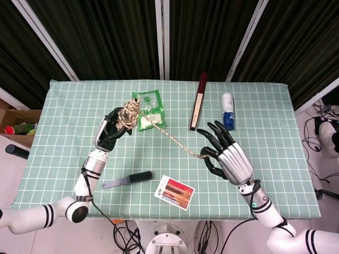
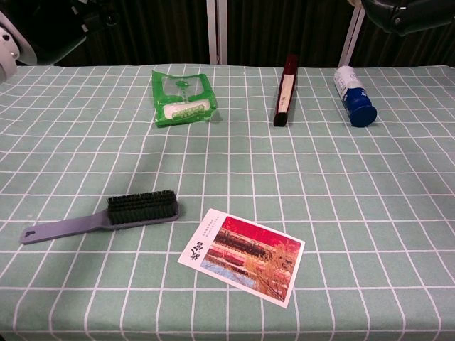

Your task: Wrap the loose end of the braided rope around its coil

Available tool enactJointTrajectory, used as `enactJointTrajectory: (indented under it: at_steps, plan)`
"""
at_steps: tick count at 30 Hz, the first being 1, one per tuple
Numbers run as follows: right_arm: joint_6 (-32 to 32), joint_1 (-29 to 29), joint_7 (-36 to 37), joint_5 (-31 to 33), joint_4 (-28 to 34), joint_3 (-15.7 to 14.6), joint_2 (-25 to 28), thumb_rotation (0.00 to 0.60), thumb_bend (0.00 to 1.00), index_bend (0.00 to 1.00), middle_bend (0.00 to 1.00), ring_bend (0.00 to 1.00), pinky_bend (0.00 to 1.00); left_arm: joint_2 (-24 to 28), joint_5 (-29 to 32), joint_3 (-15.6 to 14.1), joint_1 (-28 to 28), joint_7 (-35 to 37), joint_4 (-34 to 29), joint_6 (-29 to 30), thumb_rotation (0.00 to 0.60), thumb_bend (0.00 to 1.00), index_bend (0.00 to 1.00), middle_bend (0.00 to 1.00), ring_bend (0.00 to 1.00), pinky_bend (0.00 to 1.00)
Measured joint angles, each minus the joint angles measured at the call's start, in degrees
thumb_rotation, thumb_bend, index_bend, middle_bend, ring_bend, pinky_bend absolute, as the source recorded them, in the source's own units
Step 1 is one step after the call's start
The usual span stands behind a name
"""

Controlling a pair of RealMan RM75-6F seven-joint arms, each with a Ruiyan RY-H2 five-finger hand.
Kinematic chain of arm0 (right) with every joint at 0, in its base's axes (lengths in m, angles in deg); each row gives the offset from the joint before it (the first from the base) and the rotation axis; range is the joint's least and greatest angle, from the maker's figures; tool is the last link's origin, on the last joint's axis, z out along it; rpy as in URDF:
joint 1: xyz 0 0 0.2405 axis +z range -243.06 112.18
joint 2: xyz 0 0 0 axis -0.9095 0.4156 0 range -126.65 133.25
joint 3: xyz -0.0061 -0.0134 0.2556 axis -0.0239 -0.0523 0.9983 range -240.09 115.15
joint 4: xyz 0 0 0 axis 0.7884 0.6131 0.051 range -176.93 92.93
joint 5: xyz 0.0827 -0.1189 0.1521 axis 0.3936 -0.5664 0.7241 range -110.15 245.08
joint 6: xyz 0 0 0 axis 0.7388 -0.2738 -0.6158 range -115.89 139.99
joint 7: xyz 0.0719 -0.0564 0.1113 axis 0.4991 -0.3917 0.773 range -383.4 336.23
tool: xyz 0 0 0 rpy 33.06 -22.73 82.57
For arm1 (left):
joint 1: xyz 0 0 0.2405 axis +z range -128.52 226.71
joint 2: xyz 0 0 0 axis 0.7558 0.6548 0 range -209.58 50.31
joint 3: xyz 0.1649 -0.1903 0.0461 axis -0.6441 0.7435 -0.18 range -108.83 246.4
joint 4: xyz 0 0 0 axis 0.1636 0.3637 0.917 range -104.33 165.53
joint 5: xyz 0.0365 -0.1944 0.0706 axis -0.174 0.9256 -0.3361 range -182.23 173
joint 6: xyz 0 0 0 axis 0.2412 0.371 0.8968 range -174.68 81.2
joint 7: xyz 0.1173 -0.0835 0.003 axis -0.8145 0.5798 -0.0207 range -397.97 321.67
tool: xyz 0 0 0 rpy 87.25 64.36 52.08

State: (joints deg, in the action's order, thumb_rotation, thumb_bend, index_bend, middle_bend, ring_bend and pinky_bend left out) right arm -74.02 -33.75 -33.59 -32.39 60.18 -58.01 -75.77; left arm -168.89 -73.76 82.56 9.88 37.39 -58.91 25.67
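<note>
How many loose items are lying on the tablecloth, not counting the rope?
5: green packet far left-centre, dark red box far centre, blue-capped bottle far right, brush near left, postcard near centre.

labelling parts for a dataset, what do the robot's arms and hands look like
Both arms are glossy white tubular segments with black bands at the joints and silver wrist sections. The left hand is black. The right hand has a ribbed silver back plate and black fingers. A thin black cable runs along each forearm.

Right hand (image 2: 409, 14) cropped at top edge
</note>
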Motion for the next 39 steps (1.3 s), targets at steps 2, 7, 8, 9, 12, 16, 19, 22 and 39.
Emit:
enactJointTrajectory:
  at_steps: [2, 7, 8, 9, 12, 16, 19, 22, 39]
  plan:
    - [0.1, 0.0, -2.7, -1.5, 1.1, 0.0, -0.1, 0.600, 0.53, 1.00, 0.13, 0.00, 0.00, -0.8, 2.8, 1.2, 0.2, -5.6, -1.0, -0.5, 0.600, 0.45, 0.80, 0.80, 0.69, 0.68]
    - [5.6, 2.5, -10.6, -2.4, 4.7, 1.9, -0.9, 0.600, 0.52, 1.00, 0.11, 0.00, 0.00, -3.4, 6.4, 3.3, 0.0, -18.2, -2.9, -0.3, 0.600, 0.45, 0.80, 0.80, 0.69, 0.68]
    - [7.0, 3.3, -12.2, -2.3, 5.3, 2.8, -1.2, 0.600, 0.52, 1.00, 0.11, 0.00, 0.00, -4.1, 6.7, 3.6, -0.2, -21.5, -3.2, 0.0, 0.600, 0.45, 0.80, 0.80, 0.69, 0.68]
    - [9.0, 4.7, -14.2, -1.9, 6.1, 4.3, -1.6, 0.600, 0.52, 1.00, 0.11, 0.00, 0.00, -4.7, 6.8, 3.8, -0.3, -23.9, -3.3, 0.2, 0.600, 0.45, 0.80, 0.80, 0.69, 0.68]
    - [14.5, 8.5, -18.9, 0.6, 8.0, 8.8, -2.8, 0.600, 0.52, 1.00, 0.11, 0.00, 0.00, -6.9, 6.5, 4.1, -0.9, -32.0, -3.6, 1.5, 0.600, 0.45, 0.80, 0.80, 0.69, 0.68]
    - [20.1, 13.6, -25.8, 6.3, 9.7, 15.2, -4.4, 0.600, 0.52, 1.00, 0.11, 0.00, 0.00, -10.1, 4.5, 4.1, -1.6, -41.0, -3.1, 3.2, 0.600, 0.45, 0.80, 0.80, 0.69, 0.68]
    - [22.7, 17.1, -30.2, 11.2, 10.2, 19.6, -5.7, 0.600, 0.52, 1.00, 0.12, 0.00, 0.00, -11.9, 1.7, 3.5, -1.9, -44.9, -2.2, 3.8, 0.600, 0.45, 0.80, 0.80, 0.69, 0.68]
    - [24.2, 20.0, -33.7, 16.4, 10.2, 22.9, -6.8, 0.600, 0.52, 1.00, 0.12, 0.00, 0.00, -12.5, -1.1, 2.7, -2.0, -45.8, -1.3, 3.6, 0.600, 0.45, 0.80, 0.80, 0.69, 0.68]
    - [21.2, 26.0, -33.3, 39.4, 6.2, 28.7, -8.7, 0.600, 0.52, 1.00, 0.13, 0.00, 0.00, -8.4, -17.5, -2.4, -2.3, -21.2, 5.4, -0.7, 0.600, 0.45, 0.80, 0.80, 0.69, 0.68]
